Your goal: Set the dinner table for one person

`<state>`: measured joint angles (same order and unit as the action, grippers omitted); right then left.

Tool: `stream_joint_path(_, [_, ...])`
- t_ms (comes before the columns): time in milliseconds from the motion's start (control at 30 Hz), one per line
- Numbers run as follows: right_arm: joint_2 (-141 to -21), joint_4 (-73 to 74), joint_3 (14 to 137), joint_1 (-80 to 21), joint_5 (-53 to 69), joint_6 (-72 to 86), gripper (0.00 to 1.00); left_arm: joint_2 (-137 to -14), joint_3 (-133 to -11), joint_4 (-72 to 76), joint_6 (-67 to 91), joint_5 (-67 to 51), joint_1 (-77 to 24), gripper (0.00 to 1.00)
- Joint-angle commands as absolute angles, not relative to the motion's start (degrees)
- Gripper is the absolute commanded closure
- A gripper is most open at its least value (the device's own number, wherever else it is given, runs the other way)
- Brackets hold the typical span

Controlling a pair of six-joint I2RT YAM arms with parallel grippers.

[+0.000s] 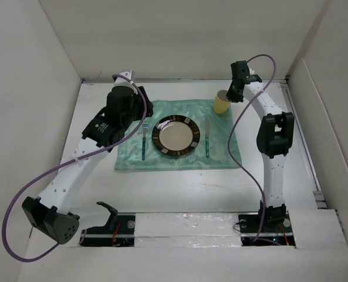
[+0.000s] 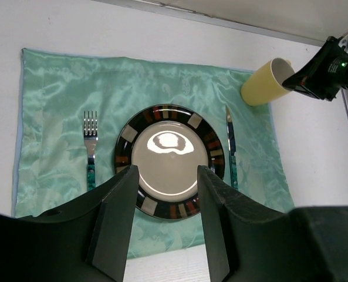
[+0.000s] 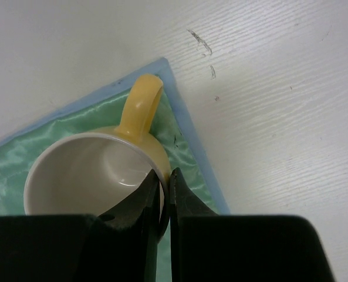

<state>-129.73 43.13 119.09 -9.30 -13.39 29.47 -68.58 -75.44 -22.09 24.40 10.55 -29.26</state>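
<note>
The right gripper's (image 3: 165, 176) two black fingers (image 3: 135, 205) are pressed together on the rim of a yellow ceramic mug (image 3: 97, 170) with a white inside, one finger inside the wall and one outside. The mug's handle points toward the far right corner of a mint-green, glossy patterned cloth placemat (image 3: 6, 170), and the mug is at that corner. Whether its base rests on the cloth cannot be told.

The left gripper's (image 2: 165, 214) fingers (image 2: 118, 223) stand apart with nothing between them, angled toward a round plate (image 2: 169, 161) with a cream centre and a dark rim of coloured blocks. From above, this gripper (image 1: 143, 111) hovers over the placement's far left part.

The plate sits in the middle of the placemat. A steel fork with a teal handle (image 2: 90, 138) lies just beside it toward the placemat's left edge, tines pointing to the far edge. A steel knife with a teal handle (image 2: 230, 144) lies just beside the plate toward the right edge, parallel to the fork.

The dinner table (image 1: 179, 191), a large flat matte white surface with white walls at its edges, carries the placemat around its middle, nearer the far edge than the near one. Both arms are bolted at the tabletop's near edge and reach over it.
</note>
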Motion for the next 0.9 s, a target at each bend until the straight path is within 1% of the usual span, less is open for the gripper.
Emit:
stream_joint_path(0, [-130.07, 41.92, 125.94, -9.76, -16.17, 28.04, 1.0, -68.03, -75.06, -20.21, 23.73, 10.37, -29.62, 0.58])
stream_joint_path(33, [-130.6, 42.45, 126.56, -9.76, -16.61, 28.04, 1.0, -67.94, -74.97, -20.3, 23.82, 10.55, -29.62, 0.58])
stream_joint_path(67, [-130.78, 42.89, 126.74, -9.76, -17.22, 28.04, 0.97, -67.85, -74.8, -20.48, 23.82, 10.72, -29.62, 0.58])
stream_joint_path(100, [-130.61, 42.8, 126.48, -9.76, -17.31, 27.95, 0.92, -67.68, -74.45, -20.48, 23.82, 10.81, -29.62, 0.58])
stream_joint_path(133, [-130.34, 42.54, 126.04, -9.76, -17.31, 27.95, 0.79, -67.41, -74.27, -20.48, 23.82, 10.9, -29.62, 0.58])
stream_joint_path(200, [-128.77, 41.4, 124.55, -9.76, -16.44, 28.12, 0.67, -67.06, -74.09, -20.39, 23.82, 11.08, -29.62, 0.54])
stream_joint_path(233, [-128.06, 41.14, 124.19, -9.76, -16.17, 28.3, 0.58, -67.15, -74.27, -20.56, 23.82, 11.25, -29.62, 0.53])
stream_joint_path(300, [-126.92, 40.78, 124.8, -9.76, -15.21, 28.56, 0.5, -67.32, -74.62, -20.65, 23.82, 11.25, -29.62, 0.51])
stream_joint_path(333, [-125.78, 41.56, 126.81, -9.76, -14.16, 28.56, 0.41, -67.76, -75.66, -20.83, 23.82, 11.08, -29.62, 0.5])
stream_joint_path(367, [-125.77, 41.57, 126.83, -9.76, -14.15, 28.56, 0.41, -67.76, -75.67, -20.83, 23.82, 11.07, -29.62, 0.5])
stream_joint_path(400, [-125.16, 43.05, 127.96, -9.76, -13.8, 28.56, 0.36, -67.85, -75.93, -21.0, 23.82, 11.16, -29.62, 0.5])
stream_joint_path(433, [-124.72, 43.85, 129.1, -9.76, -13.19, 28.56, 0.34, -68.11, -76.11, -21.01, 23.91, 11.08, -29.62, 0.5])
stream_joint_path(467, [-121.93, 44.81, 130.59, -9.76, -12.92, 28.39, 0.33, -68.29, -77.51, -21.09, 23.91, 11.07, -29.62, 0.49])
stream_joint_path(533, [-120.43, 44.65, 130.34, -9.76, -12.66, 28.39, 0.33, -68.73, -78.3, -21.53, 23.91, 11.07, -29.62, 0.49])
stream_joint_path(567, [-118.5, 44.47, 129.73, -9.76, -12.4, 28.56, 0.33, -68.9, -79.88, -21.62, 23.91, 11.07, -29.62, 0.49])
stream_joint_path(600, [-113.69, 43.08, 127.12, -9.76, -11.87, 28.74, 0.34, -69.08, -80.76, -21.36, 23.82, 11.34, -29.62, 0.48])
stream_joint_path(633, [-110.34, 41.5, 124.74, -9.76, -10.3, 28.83, 0.39, -69.34, -81.55, -21.27, 23.73, 11.42, -29.62, 0.48])
stream_joint_path(667, [-106.91, 39.05, 121.67, -9.76, -8.89, 28.65, 0.7, -69.52, -83.13, -21.01, 23.64, 11.77, -29.62, 0.48])
stream_joint_path(700, [-103.05, 33.72, 114.85, -9.76, -7.31, 28.57, 0.89, -69.61, -84.1, -20.83, 23.47, 12.13, -29.62, 0.47])
stream_joint_path(733, [-94.83, 30.88, 111.31, -9.76, -4.25, 29.0, 1.0, -69.96, -85.24, -20.83, 23.38, 12.56, -29.62, 0.46])
stream_joint_path(767, [-90.31, 28.07, 107.79, -9.76, -2.65, 29.35, 1.0, -70.13, -87.86, -20.92, 23.2, 13.0, -29.62, 0.46])
stream_joint_path(800, [-85.74, 20.99, 103.93, -9.76, -1.42, 30.14, 1.0, -70.22, -89.37, -21.09, 23.12, 14.05, -29.62, 0.46])
stream_joint_path(833, [-76.56, 17.53, 96.67, -9.76, -0.62, 31.71, 1.0, -70.22, -90.78, -21.27, 23.03, 14.93, -29.62, 0.46])
stream_joint_path(867, [-72.2, 14.36, 93.29, -9.76, -1.22, 32.51, 0.98, -69.88, -93.14, -21.1, 22.59, 16.86, -29.62, 0.46])
